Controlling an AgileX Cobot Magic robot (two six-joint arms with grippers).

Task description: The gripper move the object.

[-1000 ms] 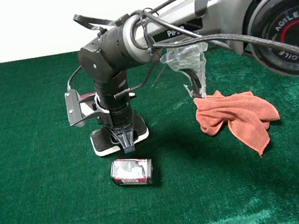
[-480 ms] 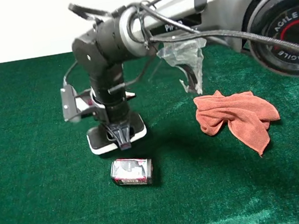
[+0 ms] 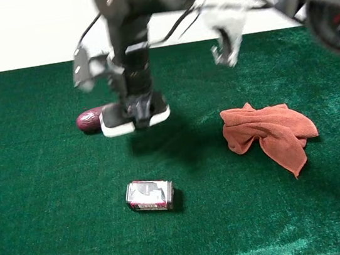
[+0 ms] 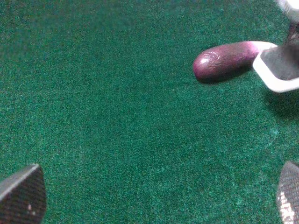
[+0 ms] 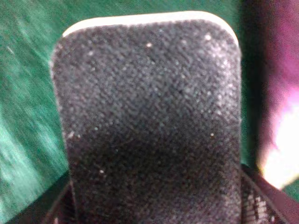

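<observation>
My right gripper (image 3: 136,105) points down from the grey-silver arm and is shut on the eraser (image 3: 134,117), a white block with a black felt top. It holds the eraser above the green cloth, with a shadow beneath it. In the right wrist view the felt top (image 5: 149,116) fills the frame. The eraser's white corner also shows in the left wrist view (image 4: 279,71). My left gripper (image 4: 154,205) is open and empty over bare cloth, with its fingertips (image 4: 21,196) at the frame's lower corners.
A purple eggplant (image 3: 90,119) lies just left of the held eraser; it also shows in the left wrist view (image 4: 228,59). A crushed can (image 3: 150,195) lies nearer the front. A red-orange rag (image 3: 268,129) lies to the right. Crumpled clear plastic (image 3: 225,34) hangs by the arm.
The right gripper has risen and shifted toward the back with the eraser, lifting it off the cloth. The eggplant, hidden before, now shows. Can and rag have not moved.
</observation>
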